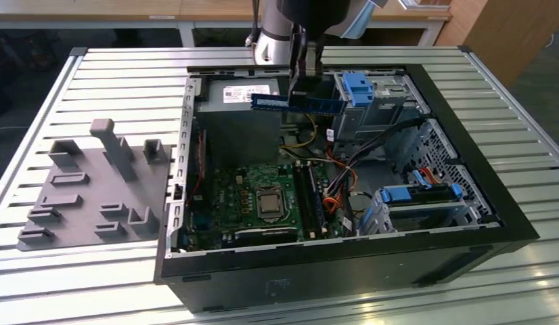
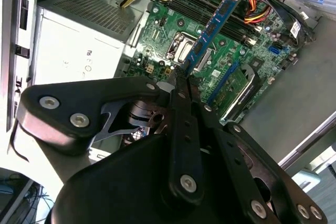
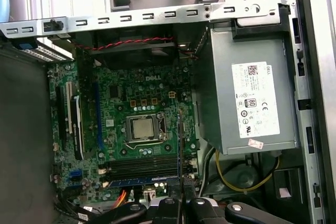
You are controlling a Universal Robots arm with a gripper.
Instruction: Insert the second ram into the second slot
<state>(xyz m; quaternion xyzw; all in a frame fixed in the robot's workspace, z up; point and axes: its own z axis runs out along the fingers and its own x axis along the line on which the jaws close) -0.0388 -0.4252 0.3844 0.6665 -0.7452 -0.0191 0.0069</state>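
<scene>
One end effector (image 1: 301, 93) clamps the second ram (image 1: 266, 101) level above the case (image 1: 306, 271), long axis crosswise to the slots (image 1: 308, 196) below.

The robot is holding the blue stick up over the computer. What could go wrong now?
1. The second ram is pinched only by the thin tips of the gripper, so it might tilt or slip.
2. The memory slots are narrow and close together, so it may land in the wrong one.
3. Orange cables lie beside the slots and could snag it.
</scene>
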